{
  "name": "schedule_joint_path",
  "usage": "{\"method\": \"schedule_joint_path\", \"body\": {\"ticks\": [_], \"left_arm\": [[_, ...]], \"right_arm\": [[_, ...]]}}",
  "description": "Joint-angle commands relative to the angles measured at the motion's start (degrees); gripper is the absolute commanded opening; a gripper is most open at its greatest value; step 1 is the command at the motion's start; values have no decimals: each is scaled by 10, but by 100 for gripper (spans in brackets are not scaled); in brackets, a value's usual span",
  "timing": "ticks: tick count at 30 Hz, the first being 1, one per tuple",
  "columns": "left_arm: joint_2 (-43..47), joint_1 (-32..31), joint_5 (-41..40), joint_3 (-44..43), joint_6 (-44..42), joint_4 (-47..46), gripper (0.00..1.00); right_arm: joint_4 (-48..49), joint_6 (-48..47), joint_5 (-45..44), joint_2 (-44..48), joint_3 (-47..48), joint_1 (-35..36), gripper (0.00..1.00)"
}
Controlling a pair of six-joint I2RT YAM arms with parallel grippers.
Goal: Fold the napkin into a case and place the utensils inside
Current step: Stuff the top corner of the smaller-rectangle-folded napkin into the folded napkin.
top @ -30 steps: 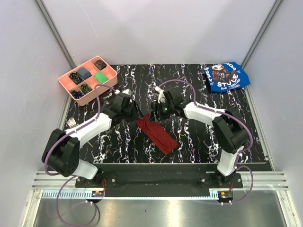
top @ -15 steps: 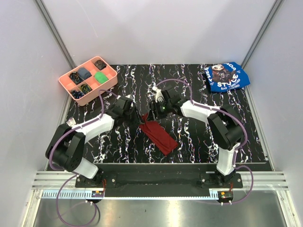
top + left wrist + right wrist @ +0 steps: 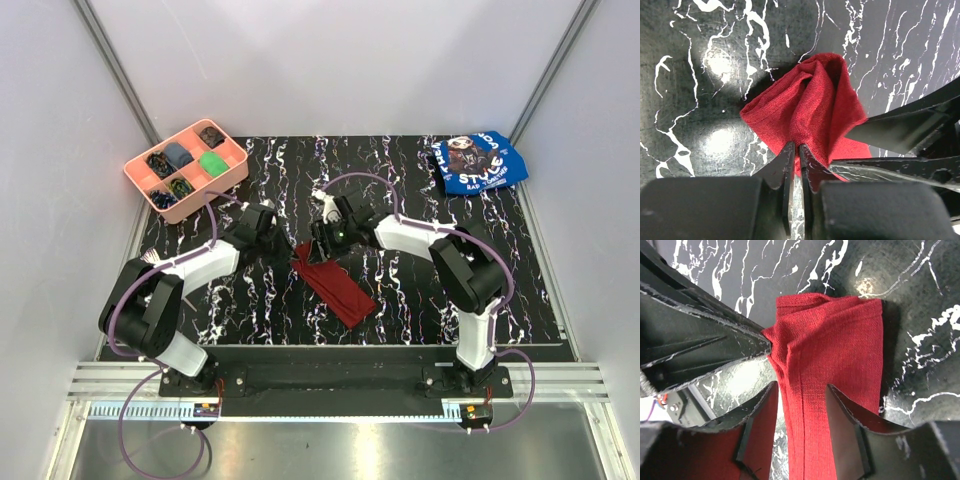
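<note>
Left fingers point(image 3: 781, 167): a second ago well apart, now drawn nearly together on the far end of the napkin point(image 3: 810, 105). The cloth rises from the tips in a bunched ridge, so I read this as a pinch just taken.

Right fingers point(image 3: 757, 425): about half open, much as before. They straddle a lengthwise crease of the same cloth and do not clamp it.

In the overhead view the right wrist has crept leftward, so both sets of fingers now meet over the strip's far end.

Napkin position: mid-tabletop point(image 3: 420, 300), a narrow folded strip lying on a diagonal. Its far end is under the two wrists and its near end points toward the right arm's base. The near end has not shifted.

Judgement: the left side has just secured the far corner. The next fold toward a case can start once the right side also grips.

Utensils point(image 3: 150, 259): a silver glint at the left tabletop edge, well apart from the cloth and not yet used.
</note>
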State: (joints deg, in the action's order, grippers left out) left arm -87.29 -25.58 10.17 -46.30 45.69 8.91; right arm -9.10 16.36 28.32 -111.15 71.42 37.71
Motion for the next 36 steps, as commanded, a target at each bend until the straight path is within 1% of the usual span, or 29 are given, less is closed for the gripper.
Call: {"method": "schedule_joint_path", "body": {"ticks": [1,4,5,6,11,14,17,24,25,27,28,29,33,36], "left_arm": [[1,5,18,-2,5,-35,9],[-1,5,20,-3,4,-35,9],[-1,5,20,-3,3,-35,9],[-1,6,20,-3,4,-35,9],[-2,8,22,-6,5,-35,9],[-1,9,21,-8,6,-34,9],[-2,9,24,-10,6,-33,9],[2,9,22,-9,7,-30,9],[1,9,22,-9,7,-30,9],[0,9,21,-10,6,-29,9],[-1,9,21,-11,6,-29,9],[-3,9,21,-12,5,-28,9],[-9,13,20,-17,5,-27,8],[-12,16,21,-20,5,-29,7]], "right_arm": [[-6,-27,-43,-6,35,17,52],[-10,-32,-67,-9,41,18,50],[-9,-33,-70,-8,40,20,49],[-10,-35,-70,-8,41,21,45],[-11,-39,-73,-16,48,22,41],[-12,-42,-77,-19,53,25,44],[-16,-46,-86,-19,58,28,50],[-35,-54,-112,-34,80,38,49],[-36,-54,-114,-40,84,39,47],[-41,-54,-116,-42,86,41,35],[-42,-53,-114,-40,87,42,32],[-42,-53,-111,-37,85,42,23],[-41,-54,-91,-9,62,47,6],[-29,-50,-72,9,41,48,0]]}}
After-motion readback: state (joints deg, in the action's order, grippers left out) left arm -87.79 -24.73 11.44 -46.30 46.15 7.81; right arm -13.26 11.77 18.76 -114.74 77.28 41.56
